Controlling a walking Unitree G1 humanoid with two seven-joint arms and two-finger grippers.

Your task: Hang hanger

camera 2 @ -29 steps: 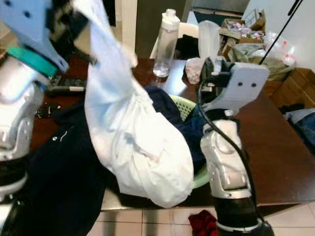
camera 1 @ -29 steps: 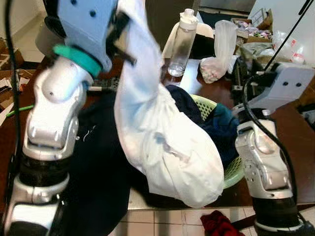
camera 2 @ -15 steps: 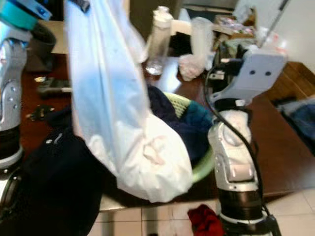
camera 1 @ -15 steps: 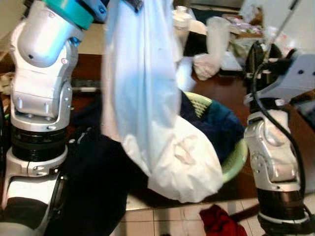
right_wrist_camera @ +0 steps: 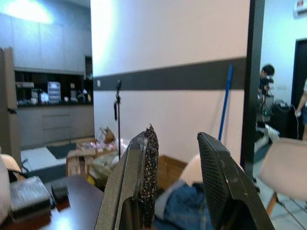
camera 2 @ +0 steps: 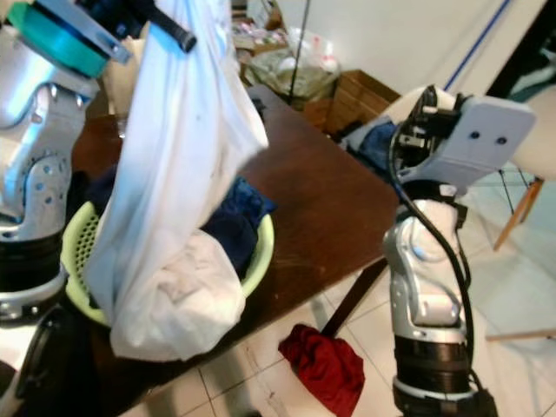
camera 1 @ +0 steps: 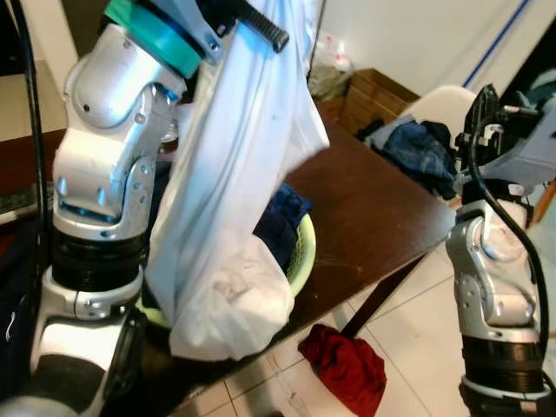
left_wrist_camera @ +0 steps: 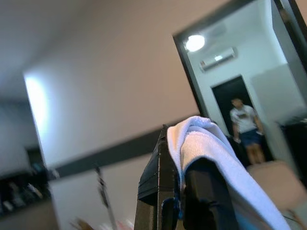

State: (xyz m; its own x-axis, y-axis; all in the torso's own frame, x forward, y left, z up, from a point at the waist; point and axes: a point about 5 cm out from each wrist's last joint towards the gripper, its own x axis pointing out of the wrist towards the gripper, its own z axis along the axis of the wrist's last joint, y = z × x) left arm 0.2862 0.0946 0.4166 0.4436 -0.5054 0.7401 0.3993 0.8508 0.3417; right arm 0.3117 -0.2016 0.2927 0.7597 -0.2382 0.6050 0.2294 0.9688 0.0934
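Observation:
My left gripper (camera 1: 254, 19) is raised high and shut on the top of a white garment (camera 1: 234, 191). The garment hangs down in a long fold, and its bunched lower end (camera 2: 169, 300) rests by the front of the green basket (camera 1: 304, 252). In the left wrist view the white cloth (left_wrist_camera: 206, 143) drapes over the shut left gripper (left_wrist_camera: 180, 165). My right gripper (right_wrist_camera: 177, 135) is open and holds nothing. It is held up at the right (camera 2: 426, 104), apart from the garment. I see no hanger.
The basket holds dark blue clothes (camera 1: 278, 217) and stands on a brown table (camera 1: 373, 200). A red cloth (camera 1: 347, 365) lies on the tiled floor by the table leg. Beyond are a cardboard box (camera 1: 373, 95), a white chair with denim clothes (camera 1: 426, 148) and a person (left_wrist_camera: 244, 129).
The whole view has swung to the right, so the camera turned. My left gripper still holds the white garment up high. The right arm keeps the same raised pose.

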